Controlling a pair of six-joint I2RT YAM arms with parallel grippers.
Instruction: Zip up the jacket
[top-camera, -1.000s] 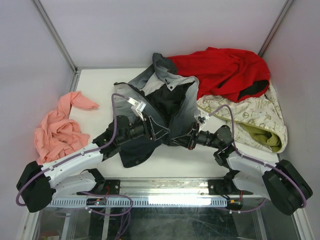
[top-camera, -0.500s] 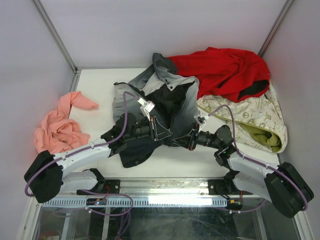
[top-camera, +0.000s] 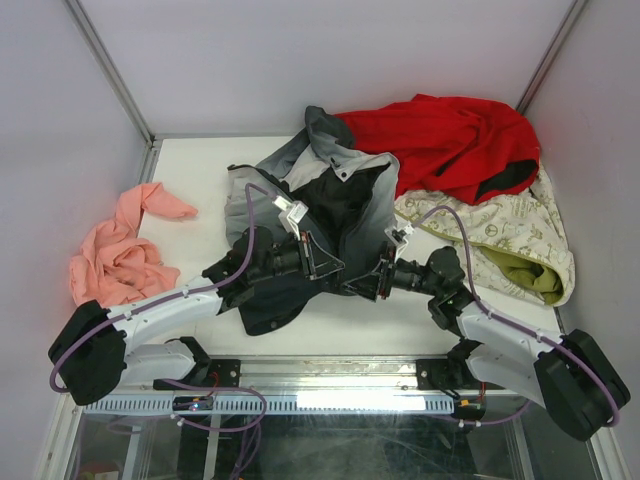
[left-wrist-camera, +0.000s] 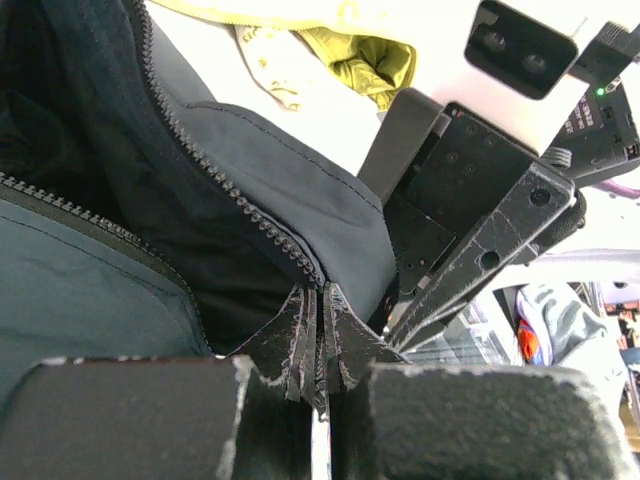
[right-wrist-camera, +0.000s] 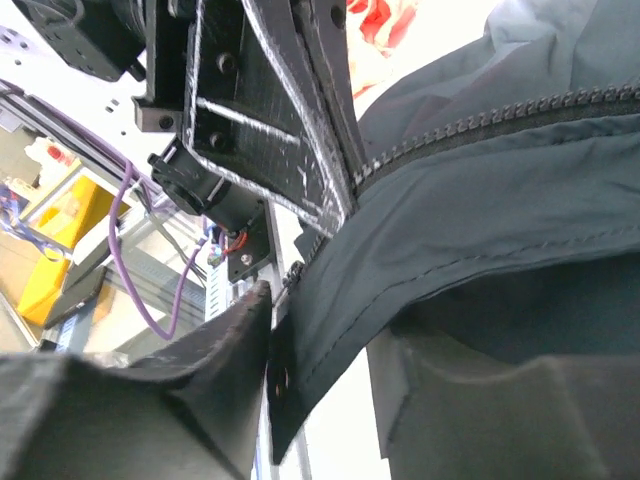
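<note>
The jacket (top-camera: 345, 205) lies spread open in the middle of the table, black lining up. Its dark zipper (left-wrist-camera: 230, 200) runs down into my left gripper (left-wrist-camera: 322, 295), which is shut on the zipper's lower end. In the top view the left gripper (top-camera: 335, 268) and right gripper (top-camera: 375, 280) meet at the jacket's near hem. My right gripper (right-wrist-camera: 330, 330) stands open, and the jacket's hem corner (right-wrist-camera: 300, 400) hangs loose between its fingers, leaning on the left one. The left gripper's fingers (right-wrist-camera: 290, 150) pinch the zipper (right-wrist-camera: 500, 115) just above.
A red garment (top-camera: 450, 140) lies at the back right, with a cream patterned cloth (top-camera: 500, 230) in front of it. A pink cloth (top-camera: 115, 260) lies at the left. Grey walls enclose the table, and a metal rail (top-camera: 330, 400) runs along the near edge.
My left gripper moved in to the zipper's bottom end and shut on it. My right gripper, shut before, has opened around the hem corner.
</note>
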